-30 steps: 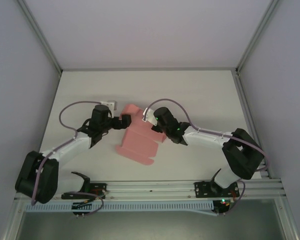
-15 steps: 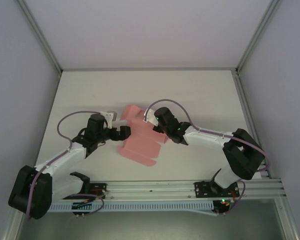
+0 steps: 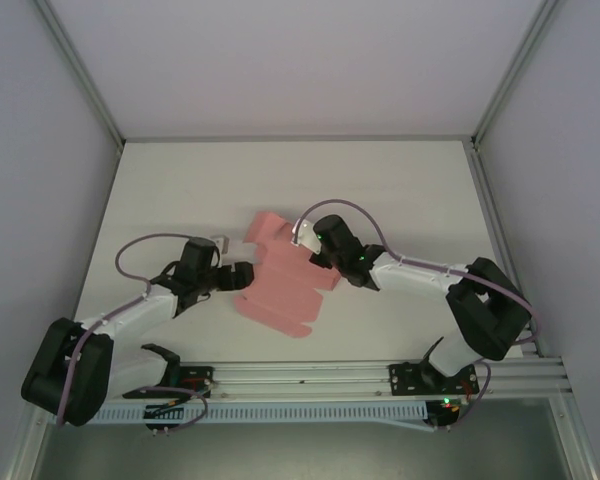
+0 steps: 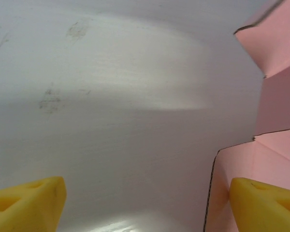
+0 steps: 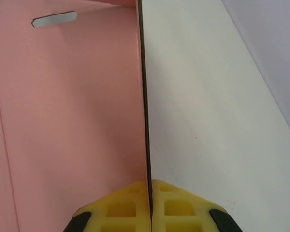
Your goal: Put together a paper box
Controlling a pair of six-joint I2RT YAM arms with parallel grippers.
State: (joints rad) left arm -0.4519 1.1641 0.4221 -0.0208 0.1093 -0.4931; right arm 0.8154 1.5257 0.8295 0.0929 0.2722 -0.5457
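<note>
Top view: the paper box (image 3: 280,285) is a pink die-cut sheet, mostly flat, mid-tabletop (image 3: 400,190), between my two arms. My left tool (image 3: 238,277) sits at the sheet's left edge, low to the surface. My right tool (image 3: 312,260) is on the sheet's right side, where a flap is lifted off the surface.

Left wrist: left tool (image 4: 145,208) is open, with its yellow fingers (image 4: 266,205) wide apart at the bottom corners of the frame. The right-hand one overlaps the pink sheet's (image 4: 280,96) cut edge; I can't tell if it touches. The other finger is over bare tabletop (image 4: 111,96), which has faint scuff marks. Nothing is held.

Right wrist: right tool (image 5: 150,208) is closed on the paper box (image 5: 72,106). The card's thin edge runs straight into the seam between the yellow pads. A pink panel with a small slot (image 5: 54,19) near its far end is left of that edge, and white tabletop (image 5: 208,106) is right of it.
</note>
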